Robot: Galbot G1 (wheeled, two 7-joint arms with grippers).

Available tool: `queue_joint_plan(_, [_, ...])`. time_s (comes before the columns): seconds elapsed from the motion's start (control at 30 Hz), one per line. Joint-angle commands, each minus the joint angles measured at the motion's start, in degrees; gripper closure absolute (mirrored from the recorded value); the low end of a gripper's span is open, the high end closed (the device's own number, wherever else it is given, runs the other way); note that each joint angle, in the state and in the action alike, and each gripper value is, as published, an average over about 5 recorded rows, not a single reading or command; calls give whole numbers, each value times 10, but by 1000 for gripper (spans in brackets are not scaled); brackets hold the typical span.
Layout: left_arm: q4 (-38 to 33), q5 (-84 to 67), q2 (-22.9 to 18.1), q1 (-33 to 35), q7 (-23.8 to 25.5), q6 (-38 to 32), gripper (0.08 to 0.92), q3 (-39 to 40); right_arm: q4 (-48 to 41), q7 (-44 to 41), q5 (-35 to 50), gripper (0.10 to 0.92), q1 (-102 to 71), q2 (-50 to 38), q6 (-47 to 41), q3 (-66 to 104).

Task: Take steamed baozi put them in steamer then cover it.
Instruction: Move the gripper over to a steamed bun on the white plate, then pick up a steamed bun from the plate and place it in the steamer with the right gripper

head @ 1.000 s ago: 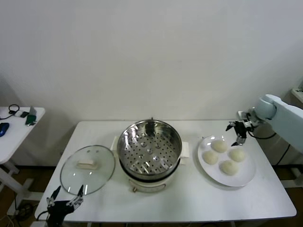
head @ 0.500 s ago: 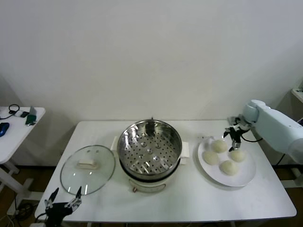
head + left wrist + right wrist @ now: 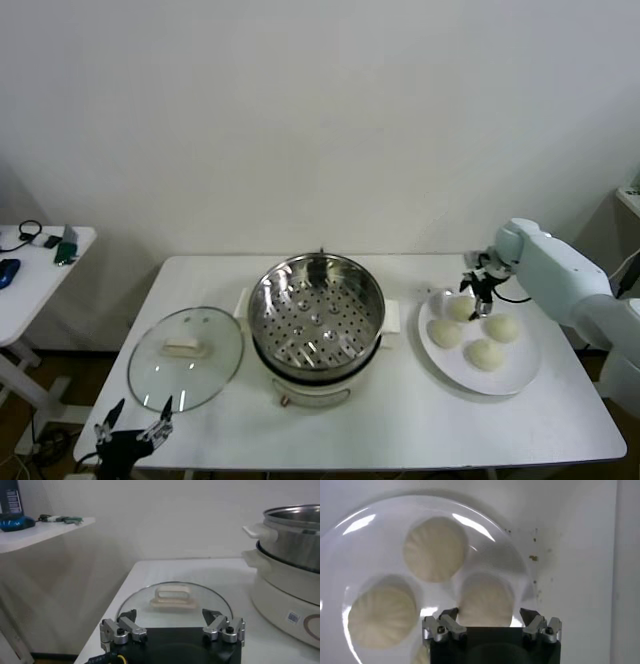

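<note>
White table (image 3: 400, 420) against a plain white wall. Right gripper (image 3: 490, 616), jaws spread wide and holding nothing, poised directly over the rear baozi (image 3: 486, 601) nearest the steamer, one finger to each side of it; whether the fingertips touch the dough cannot be told. In the head view the same gripper (image 3: 478, 287) sits at the rear edge of the plate (image 3: 515, 377), at the table's right end. All four baozi (image 3: 444, 333) lie on the plate, close together but apart from one another. Steamer (image 3: 315, 318) at table centre, uncovered, its perforated tray bare. Cover (image 3: 186, 358) flat on the table just to the left of the steamer, handle up. Left gripper (image 3: 171, 626), jaws wide and empty, low at the near left edge of the table, just short of the cover's rim and facing its handle (image 3: 173, 596); idle. Progress: none of the task's steps is complete. No baozi is yet in the steamer; the first pick appears to be in hand. Remaining: grasp and transfer each of the four baozi, then set the cover on the steamer
</note>
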Motion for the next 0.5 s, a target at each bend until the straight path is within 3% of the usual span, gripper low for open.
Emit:
queue_joint_plan(0.03, [2, 0, 1, -1, 0, 1, 177, 0, -20, 5, -17, 274, -5, 14, 4, 16])
queue_joint_plan(0.33, [3, 2, 0, -2, -1, 3, 177, 1, 18, -7, 13, 365, 20, -9, 4, -17])
queue_joint_plan(0.5, [2, 2, 1, -2, -1, 1, 177, -1, 147, -13, 103, 366, 119, -62, 6, -134])
